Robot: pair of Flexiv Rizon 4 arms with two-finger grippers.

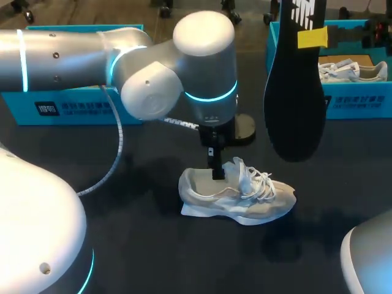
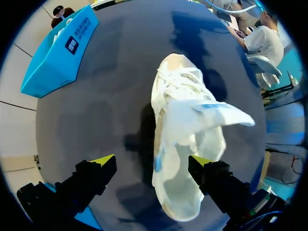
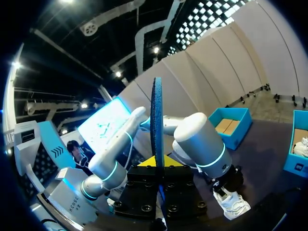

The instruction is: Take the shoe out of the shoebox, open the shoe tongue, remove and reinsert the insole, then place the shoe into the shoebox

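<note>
The shoe (image 1: pixel 236 196) stands on its sole on the worktop (image 1: pixel 135 245), out of any box, its tongue (image 2: pixel 211 115) pulled up and forward so the opening is bared. The left tool (image 2: pixel 151 162) hangs over the heel end with its fingers apart and clamped on nothing. The shoe lies between them, nearer 1 finger. That looks like a pose for steadying the shoe or keeping its mouth open.

The right tool (image 3: pixel 157 162) is clamped on 1 end of the black insole (image 1: pixel 294 104) and holds it high, hanging clear of the shoe. This suggests the insole is already removed and waits to go back in.

The left box (image 1: pixel 73 104) sits at the rear, largely behind the left arm, with brown cardboard showing inside. The right box (image 1: pixel 361 98) holds a 2nd shoe (image 1: pixel 352 70).

Whether a left finger touches the collar I cannot tell. From above, the tips are lost against the shoe. The right wrist camera shows the insole only edge-on, and which end is gripped is unclear.
</note>
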